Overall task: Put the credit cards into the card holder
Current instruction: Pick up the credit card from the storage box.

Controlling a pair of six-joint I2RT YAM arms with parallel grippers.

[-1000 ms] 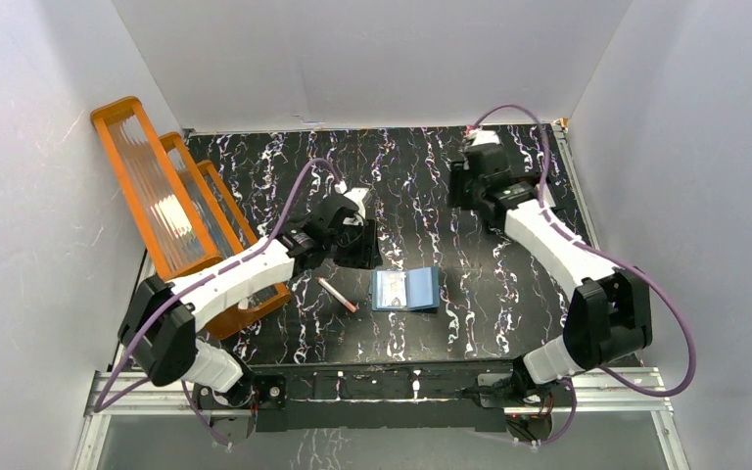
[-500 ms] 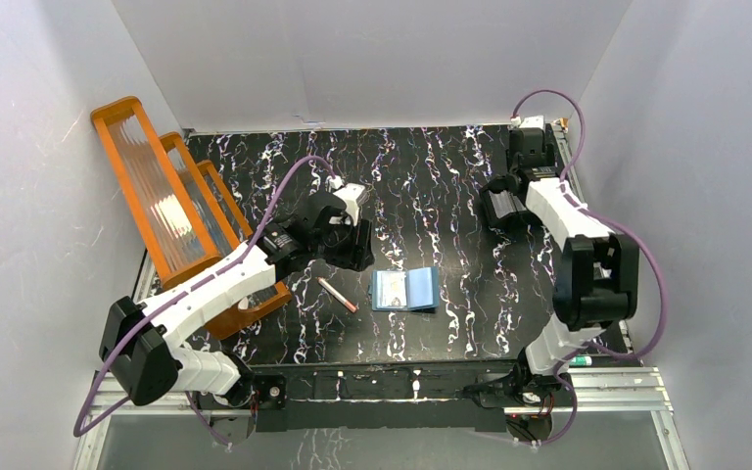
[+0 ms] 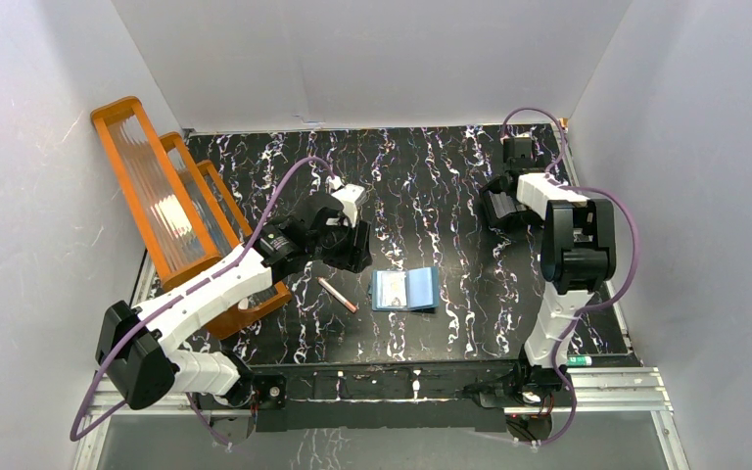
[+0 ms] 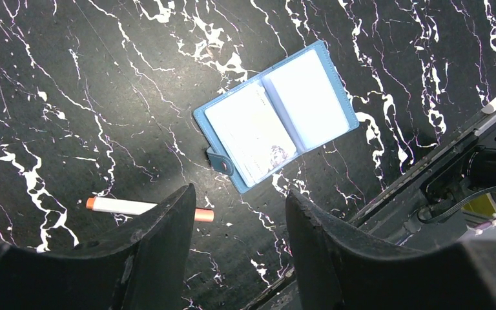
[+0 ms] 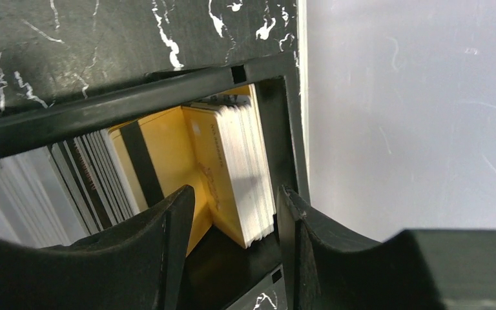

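Reaching with the right claw (image 5: 236, 197) toward the orange-gold credit cards (image 5: 223, 161) — spread, pinching nothing. Cards standing on edge in a black tray (image 5: 274, 116), well right of the card holder (image 3: 405, 289) and farther back. Best done by lowering squarely, straddling one card's edge only, closing gently. Poising the left claw (image 4: 237, 203), likewise spread and empty, just left of the card holder — open flat on the counter (image 3: 421, 176).

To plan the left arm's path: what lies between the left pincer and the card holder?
Only bare table, seen in the left wrist view; the pen-like stick lies aside.
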